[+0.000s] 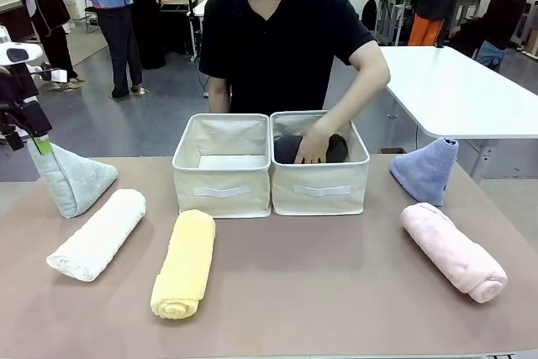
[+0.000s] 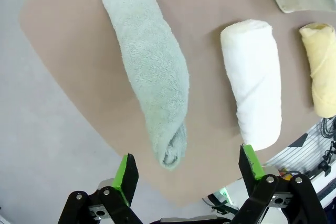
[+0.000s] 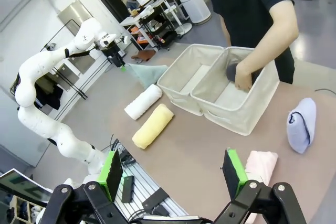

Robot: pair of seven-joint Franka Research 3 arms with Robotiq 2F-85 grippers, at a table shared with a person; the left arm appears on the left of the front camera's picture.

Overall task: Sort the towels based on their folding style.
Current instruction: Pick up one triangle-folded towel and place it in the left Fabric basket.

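Observation:
My left gripper (image 1: pixel 38 142) hangs open over the tip of the light teal cone towel (image 1: pixel 74 178) at the table's far left. In the left wrist view the teal cone (image 2: pixel 149 61) lies ahead of the open left gripper (image 2: pixel 189 174), untouched. Beside it lie a white roll (image 1: pixel 98 234) and a pale yellow roll (image 1: pixel 185 263). On the right are a periwinkle cone (image 1: pixel 426 170) and a pink roll (image 1: pixel 452 250). A person's hand (image 1: pixel 313 149) rests on a dark grey towel (image 1: pixel 286 149) inside the right bin (image 1: pixel 324 174). My right gripper (image 3: pixel 173 174) is open, high above the pink roll (image 3: pixel 262 163).
Two beige fabric bins stand side by side at the table's middle; the left bin (image 1: pixel 202 176) holds nothing I can see. The person stands at the far edge behind them. A white table (image 1: pixel 471 90) stands behind on the right.

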